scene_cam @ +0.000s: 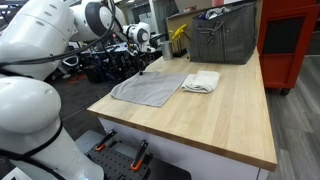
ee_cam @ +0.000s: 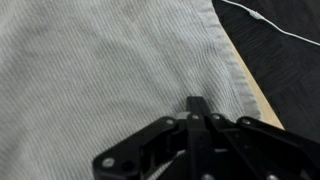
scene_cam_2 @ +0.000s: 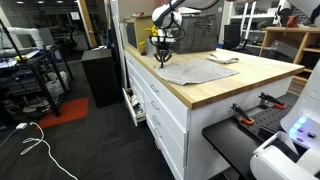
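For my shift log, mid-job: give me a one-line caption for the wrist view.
Gripper, fingers together, over a grey striped cloth near the wooden table edge.

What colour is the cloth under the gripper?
Pale grey cloth with thin stripes; the wrist view shows it best.

- A grey cloth (scene_cam: 148,88) of thin, finely ribbed fabric lies spread open and nearly flat, with a few soft wrinkles.
- It rests on a pale wooden table (scene_cam: 230,120), near one corner, its edge close to the table's edge.
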### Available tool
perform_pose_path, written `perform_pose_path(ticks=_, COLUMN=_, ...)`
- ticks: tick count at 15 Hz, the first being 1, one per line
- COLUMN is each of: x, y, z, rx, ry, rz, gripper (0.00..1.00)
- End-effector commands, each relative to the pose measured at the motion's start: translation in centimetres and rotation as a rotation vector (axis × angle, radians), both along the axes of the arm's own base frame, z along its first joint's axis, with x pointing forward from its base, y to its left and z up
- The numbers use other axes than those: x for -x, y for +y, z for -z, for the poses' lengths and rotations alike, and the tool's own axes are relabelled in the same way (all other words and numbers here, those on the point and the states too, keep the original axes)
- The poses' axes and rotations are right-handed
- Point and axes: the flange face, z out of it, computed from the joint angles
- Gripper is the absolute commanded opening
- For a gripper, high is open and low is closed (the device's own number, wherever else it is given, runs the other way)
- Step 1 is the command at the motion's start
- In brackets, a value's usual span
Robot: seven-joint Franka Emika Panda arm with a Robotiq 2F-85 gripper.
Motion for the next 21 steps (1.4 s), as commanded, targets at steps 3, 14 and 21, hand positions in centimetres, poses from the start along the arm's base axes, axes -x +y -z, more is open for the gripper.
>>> perform_pose_path(ticks=3, x=-0.9, y=2.2, z=-1.2, rx=-0.055, ry=0.025, rz=-0.021, gripper=0.00)
perform_pose_path(ticks=14, x=-1.5, y=2.1, z=-0.5, rx=0.098, ry=-0.012, rz=-0.078, gripper=0.00)
perform_pose_path(ticks=21, x=-1.1, y=4.0, z=1.1, rx=0.065, ry=0.023, rz=-0.121, gripper=0.00)
